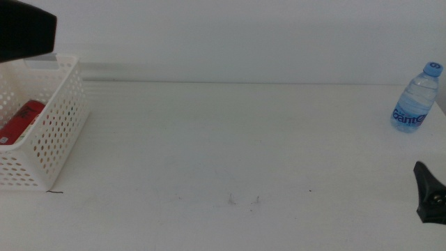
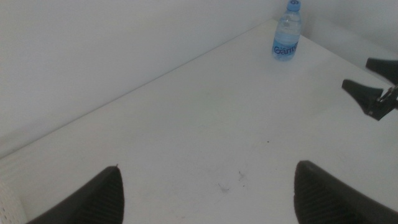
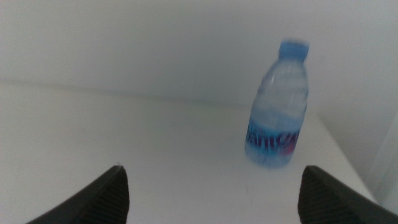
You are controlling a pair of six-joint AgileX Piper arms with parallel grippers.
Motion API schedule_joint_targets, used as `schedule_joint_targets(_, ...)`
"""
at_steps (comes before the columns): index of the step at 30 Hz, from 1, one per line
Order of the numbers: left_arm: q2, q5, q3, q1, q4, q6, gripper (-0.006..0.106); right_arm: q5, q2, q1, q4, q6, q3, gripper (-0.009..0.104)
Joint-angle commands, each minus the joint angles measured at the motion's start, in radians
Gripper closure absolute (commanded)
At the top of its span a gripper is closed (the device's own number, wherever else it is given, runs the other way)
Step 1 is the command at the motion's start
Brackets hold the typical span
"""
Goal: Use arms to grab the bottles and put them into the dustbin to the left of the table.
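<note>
My right claw: jaws stood wide apart with nothing between them, low over the table's right edge, aimed at the water bottle.
My left claw: jaws also spread wide and empty, up by the dustbin at the table's left end.
Water bottle: stood upright near the far right corner, blue cap on, apart from my right claw.
Red can: lay inside the dustbin.
Dustbin: sat at the left end of the table.
Table: white, with a few dark specks near the front.
</note>
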Motion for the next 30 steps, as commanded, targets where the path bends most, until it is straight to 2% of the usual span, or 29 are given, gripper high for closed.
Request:
schedule_joint_targets(1,-0.003,-0.012,0.003,-0.003,-0.005,-0.007,0.007,-0.030,0.047,-0.009,0.008,0.001,0.005,0.004)
schedule_joint_targets(5,-0.003,-0.012,0.003,-0.003,-0.005,-0.007,0.007,-0.030,0.093,-0.009,0.034,0.001,-0.003,0.004)
schedule_joint_targets(10,-0.003,-0.012,0.003,-0.003,-0.005,-0.007,0.007,-0.030,0.115,-0.009,0.113,0.001,-0.092,0.004)
schedule_joint_targets(14,-0.003,-0.012,0.003,-0.003,-0.005,-0.007,0.007,0.123,0.117,-0.009,0.186,-0.014,-0.188,0.004)
schedule_joint_targets(17,-0.003,-0.012,0.003,-0.003,-0.005,-0.007,0.007,0.138,0.117,-0.009,0.209,-0.023,-0.254,0.004)
schedule_joint_targets(21,-0.003,-0.012,0.003,-0.003,-0.005,-0.007,0.007,0.226,0.143,-0.009,0.272,-0.103,-0.357,0.004)
schedule_joint_targets(30,-0.003,-0.014,0.003,-0.003,-0.005,-0.007,0.007,0.221,0.373,-0.009,0.307,-0.149,-0.529,0.004)
